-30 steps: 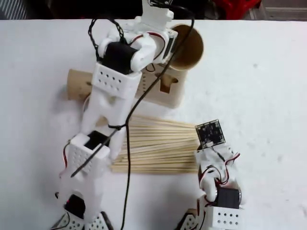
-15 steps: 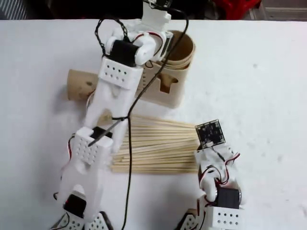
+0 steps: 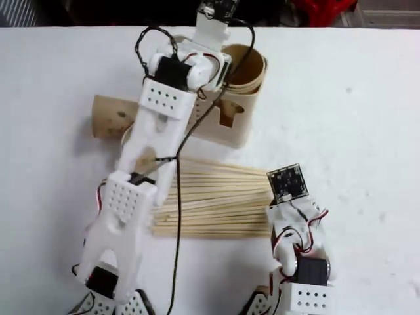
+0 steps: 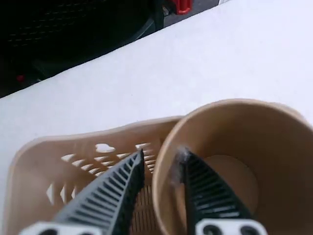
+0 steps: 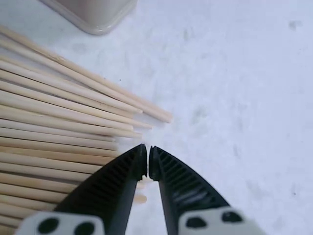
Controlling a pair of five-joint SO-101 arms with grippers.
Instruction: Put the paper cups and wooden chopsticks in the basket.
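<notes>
The left claw (image 4: 161, 159) is open astride the rim of a paper cup (image 4: 230, 161), with one black finger inside the wall and the other outside, and the cardboard is not pinched between them. The cup is mouth up at the far end of the basket (image 4: 58, 161) and overlaps the basket's rim; I cannot tell whether its base rests inside. In the high view that cup (image 3: 252, 69) sits at the basket's (image 3: 236, 128) far right corner, and the left arm stretches over the basket to reach it. A second paper cup (image 3: 108, 117) lies on its side on the bench (image 3: 348, 131), against the basket's left end and partly under the arm. The right claw (image 5: 147, 154) is closed, its fingertips all but touching and holding nothing. It hangs just above the bench at the right-hand ends of the wooden chopsticks (image 5: 58, 132). The chopsticks (image 3: 216, 200) lie in a loose, roughly parallel row on the bench, just on the near side of the basket, between the two arms.
</notes>
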